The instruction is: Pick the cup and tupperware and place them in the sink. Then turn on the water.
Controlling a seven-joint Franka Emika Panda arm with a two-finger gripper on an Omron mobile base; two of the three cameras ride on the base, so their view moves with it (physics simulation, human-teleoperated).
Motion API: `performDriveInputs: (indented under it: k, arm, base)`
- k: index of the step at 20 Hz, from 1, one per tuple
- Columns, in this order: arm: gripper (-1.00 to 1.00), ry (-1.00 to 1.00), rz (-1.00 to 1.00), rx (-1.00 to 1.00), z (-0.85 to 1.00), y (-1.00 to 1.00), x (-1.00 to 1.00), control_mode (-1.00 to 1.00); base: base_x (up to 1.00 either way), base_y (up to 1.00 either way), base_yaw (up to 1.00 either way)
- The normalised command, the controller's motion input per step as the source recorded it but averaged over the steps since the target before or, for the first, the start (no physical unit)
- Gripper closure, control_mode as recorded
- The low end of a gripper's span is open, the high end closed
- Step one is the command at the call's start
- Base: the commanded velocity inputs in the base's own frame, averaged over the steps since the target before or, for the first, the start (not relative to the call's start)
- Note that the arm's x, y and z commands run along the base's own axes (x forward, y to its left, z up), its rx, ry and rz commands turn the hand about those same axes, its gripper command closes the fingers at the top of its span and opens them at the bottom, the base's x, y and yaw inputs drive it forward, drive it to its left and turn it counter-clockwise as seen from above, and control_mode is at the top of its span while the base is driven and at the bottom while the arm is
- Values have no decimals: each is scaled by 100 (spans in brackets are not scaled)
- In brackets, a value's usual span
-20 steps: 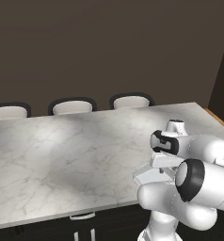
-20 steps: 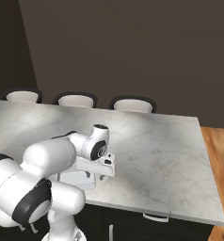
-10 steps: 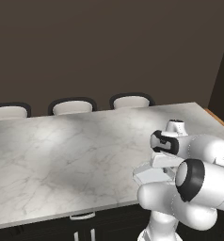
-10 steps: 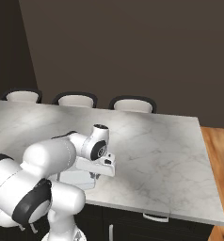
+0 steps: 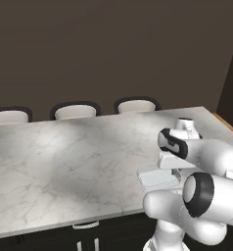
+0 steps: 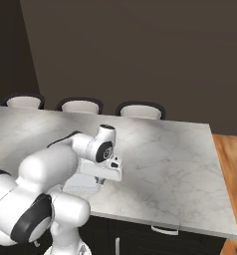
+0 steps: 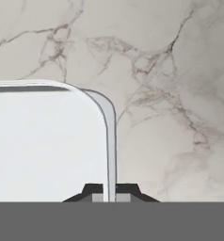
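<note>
Pale tupperware [image 7: 48, 141] rim pinched between the closed gripper [image 7: 111, 194]
Fingers sit on either side of the thin side wall, the container's inside spreading left of them in the hand view; lift straight and slowly so the narrow hold does not slip. Beyond lies marble counter [image 5: 64, 162]; the base views add chairs [image 6: 138, 110] at its far edge

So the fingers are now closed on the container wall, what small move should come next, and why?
Probably a short straight lift. In the hand view the gripper pinches the container's side wall, while it is held off the marble counter; raising it further checks the grip before any carrying.
</note>
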Motion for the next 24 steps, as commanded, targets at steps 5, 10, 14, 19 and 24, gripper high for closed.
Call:
performDriveInputs:
  k: [5,10,14,19,24]
  arm:
    - [100,0,0,0,73,-24,-26,-100]
    - [100,0,0,0,59,-33,-28,-100]
    - [100,0,0,0,54,-24,-20,-100]
    - [100,0,-2,0,50,-1,-23,-100]
    - [100,0,-2,0,42,0,-17,-100]
  base:
    - [0,0,0]
    - [0,0,0]
    - [0,0,0]
    - [0,0,0]
    - [0,0,0]
